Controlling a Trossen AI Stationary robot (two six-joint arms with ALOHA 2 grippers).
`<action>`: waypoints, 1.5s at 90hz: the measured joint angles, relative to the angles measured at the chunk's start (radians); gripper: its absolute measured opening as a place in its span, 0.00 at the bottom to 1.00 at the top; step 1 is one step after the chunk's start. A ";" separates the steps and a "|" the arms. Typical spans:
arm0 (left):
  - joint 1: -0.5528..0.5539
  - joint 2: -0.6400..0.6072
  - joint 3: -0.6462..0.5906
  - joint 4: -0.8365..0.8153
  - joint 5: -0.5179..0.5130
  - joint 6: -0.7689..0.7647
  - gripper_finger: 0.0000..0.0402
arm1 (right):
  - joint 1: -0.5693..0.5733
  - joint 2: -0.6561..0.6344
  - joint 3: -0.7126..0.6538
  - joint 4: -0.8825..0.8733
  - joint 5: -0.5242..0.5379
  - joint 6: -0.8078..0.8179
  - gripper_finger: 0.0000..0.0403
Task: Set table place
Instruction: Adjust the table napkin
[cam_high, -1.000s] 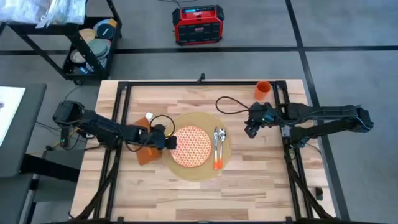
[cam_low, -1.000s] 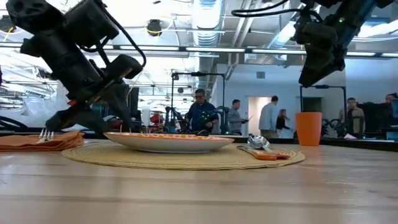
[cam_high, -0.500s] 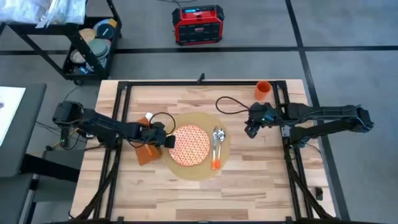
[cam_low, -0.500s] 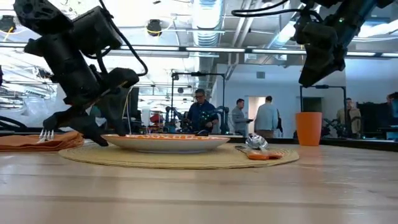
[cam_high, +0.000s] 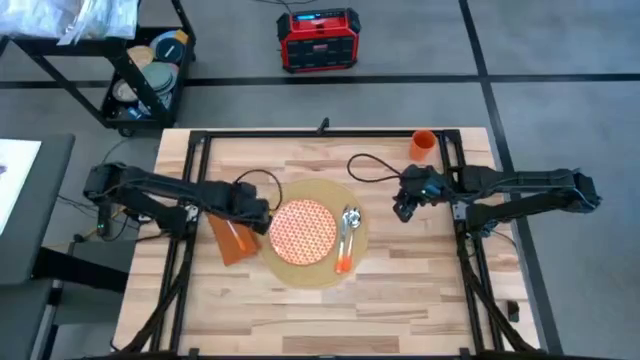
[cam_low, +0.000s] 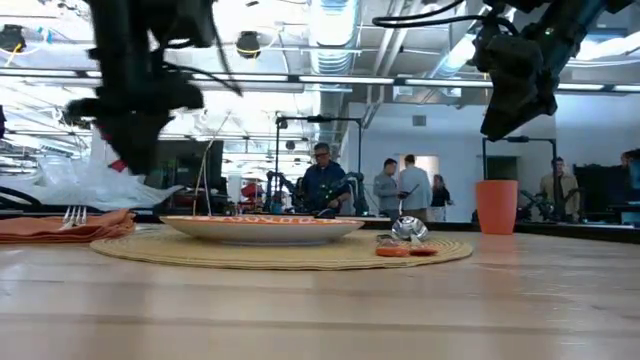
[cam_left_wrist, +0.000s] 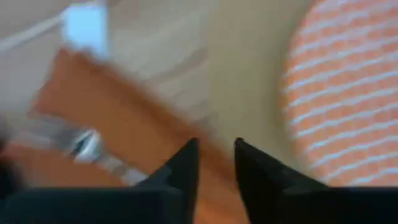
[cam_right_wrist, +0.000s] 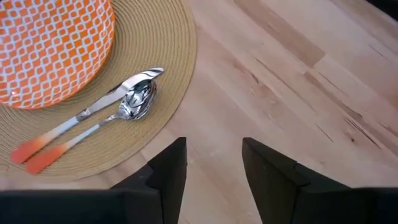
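The round woven placemat (cam_high: 313, 262) lies mid-table and carries the orange-patterned plate (cam_high: 303, 229). To the plate's right on the mat are an orange-handled knife and spoon (cam_high: 346, 237). The rust-orange napkin (cam_high: 232, 240) lies flat left of the mat with a fork (cam_low: 73, 215) on it. The orange cup (cam_high: 422, 145) stands at the far right. My left gripper (cam_high: 257, 211) hovers open above the gap between napkin and mat, touching nothing. My right gripper (cam_high: 402, 209) hangs open, high above bare wood right of the mat.
A black cable (cam_high: 368, 168) loops from my right arm's wrist in the air above the table. The black frame rails (cam_high: 320, 133) run along the far and side edges. Bare wood lies in front of the mat. People stand in the room beyond the table.
My left gripper has risen from the placemat's left edge by the plate and drawn back a little toward the table's left. The placemat, with plate and cutlery on it, has slid slightly toward the table's left.
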 joint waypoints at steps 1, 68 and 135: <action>-0.004 0.000 -0.004 0.003 0.000 0.000 0.05 | 0.000 0.000 0.000 0.000 0.000 0.000 0.34; -0.057 0.000 -0.213 0.131 0.018 -0.079 0.00 | 0.000 0.000 0.000 -0.004 0.000 0.000 0.27; -0.266 0.231 -0.139 0.311 0.145 -0.108 0.00 | 0.000 0.000 0.000 -0.002 0.000 -0.071 0.27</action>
